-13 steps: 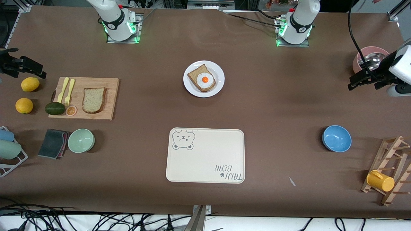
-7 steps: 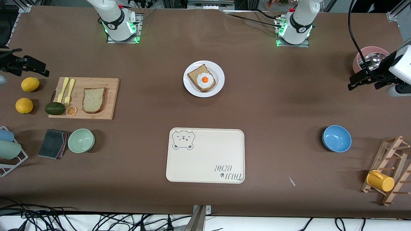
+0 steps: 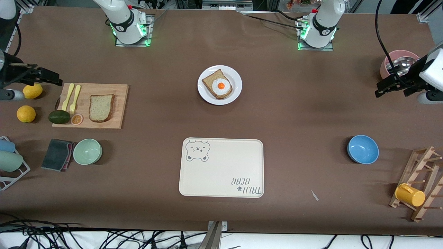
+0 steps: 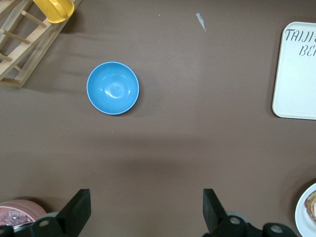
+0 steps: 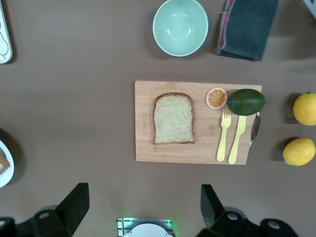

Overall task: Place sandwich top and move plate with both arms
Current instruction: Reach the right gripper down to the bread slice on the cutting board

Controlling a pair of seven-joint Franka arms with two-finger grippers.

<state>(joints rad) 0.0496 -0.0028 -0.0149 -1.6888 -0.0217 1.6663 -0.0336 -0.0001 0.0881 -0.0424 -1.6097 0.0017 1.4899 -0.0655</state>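
The left gripper (image 4: 144, 215) hangs over bare brown table (image 4: 173, 158), its two black fingers (image 4: 79, 210) spread wide with nothing between them. Ahead of the jaws, well apart from them, a blue bowl (image 4: 113, 88) sits upright and empty. Farther out in the same direction stand a wooden rack (image 4: 24, 39) and a yellow cup (image 4: 54, 9). Off to one side lie a cream tray (image 4: 298, 74) and the rim of a white plate (image 4: 302, 212); off to the other, just beside one finger, a pink bowl (image 4: 19, 213) shows partly.

Even overhead light, soft shadows, sharp
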